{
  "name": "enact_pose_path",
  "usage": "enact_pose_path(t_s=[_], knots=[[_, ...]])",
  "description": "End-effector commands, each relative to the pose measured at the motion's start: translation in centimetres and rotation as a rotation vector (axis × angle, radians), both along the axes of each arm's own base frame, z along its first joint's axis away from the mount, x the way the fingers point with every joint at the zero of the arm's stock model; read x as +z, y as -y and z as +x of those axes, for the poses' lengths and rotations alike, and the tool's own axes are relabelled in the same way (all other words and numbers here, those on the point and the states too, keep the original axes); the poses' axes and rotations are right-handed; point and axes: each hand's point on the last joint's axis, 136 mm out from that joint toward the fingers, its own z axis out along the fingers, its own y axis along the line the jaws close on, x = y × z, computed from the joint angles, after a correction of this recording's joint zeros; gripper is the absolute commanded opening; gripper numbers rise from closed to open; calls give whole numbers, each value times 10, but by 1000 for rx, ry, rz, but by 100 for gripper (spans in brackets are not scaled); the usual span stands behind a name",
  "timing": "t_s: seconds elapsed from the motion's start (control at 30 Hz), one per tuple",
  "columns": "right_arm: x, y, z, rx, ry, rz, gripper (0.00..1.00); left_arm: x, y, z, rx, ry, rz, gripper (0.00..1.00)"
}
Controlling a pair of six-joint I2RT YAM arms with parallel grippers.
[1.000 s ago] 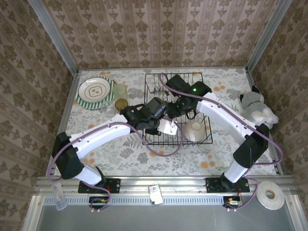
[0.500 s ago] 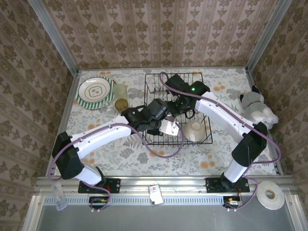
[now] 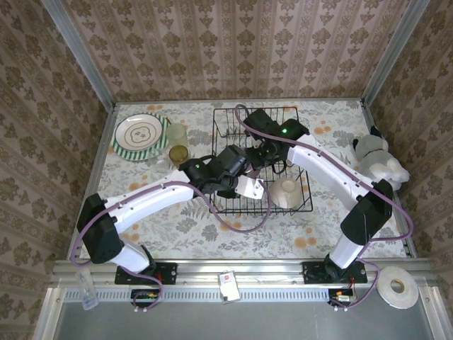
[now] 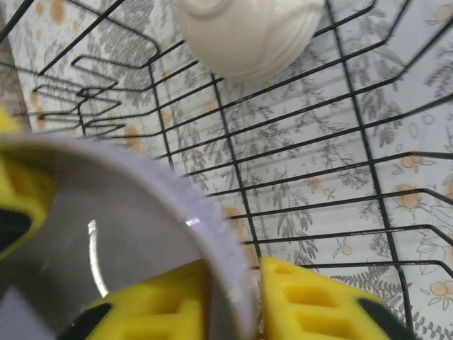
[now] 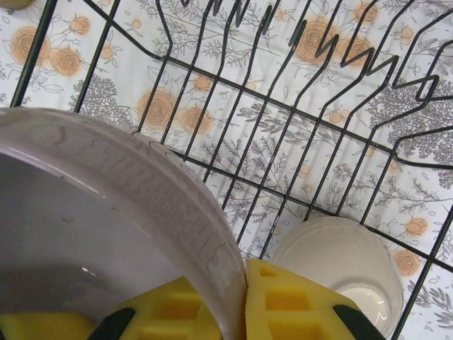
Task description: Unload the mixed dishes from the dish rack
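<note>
A lilac bowl (image 3: 249,188) hangs over the near left part of the black wire dish rack (image 3: 233,124), between both arms. In the right wrist view my right gripper (image 5: 237,301) is shut on the bowl's rim (image 5: 177,205), one pad inside and one outside. My left gripper (image 4: 244,287) straddles the same rim (image 4: 212,234); its outer pad (image 4: 311,297) stands a little off the rim, so it is open. A cream bowl (image 3: 289,190) lies upside down in the rack's near right corner. The green-striped plate (image 3: 141,132), a glass tumbler (image 3: 177,134) and an amber cup (image 3: 178,152) stand on the table to the left.
A white-grey soft toy (image 3: 380,160) lies at the table's right edge. A white tape roll (image 3: 396,289) sits on the front ledge. The rack's upright plate slots (image 5: 283,42) stand bare behind the bowl. Patterned walls enclose the table.
My right gripper has closed on the lilac bowl's rim. My left gripper's jaws have eased apart around that rim. The bowl has hardly moved over the rack.
</note>
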Motion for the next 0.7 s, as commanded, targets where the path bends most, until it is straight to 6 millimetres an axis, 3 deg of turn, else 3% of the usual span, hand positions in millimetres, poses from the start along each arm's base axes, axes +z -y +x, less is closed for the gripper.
enact_pose_path(t_s=[0.0, 0.1, 0.3, 0.33, 0.67], knots=[[-7, 5, -16, 51, -61, -45, 0, 15, 9, 17, 18, 72, -34, 39], [-6, 7, -16, 48, -56, -47, 0, 16, 11, 17, 13, 74, -39, 59], [-6, 10, -14, 40, -57, -46, 0, 19, 13, 21, 22, 113, -74, 87], [-6, 11, -13, 37, -55, -45, 0, 20, 13, 21, 23, 117, -78, 98], [-3, 23, -5, -4, -43, -38, 0, 25, 9, 15, 18, 117, -114, 100]])
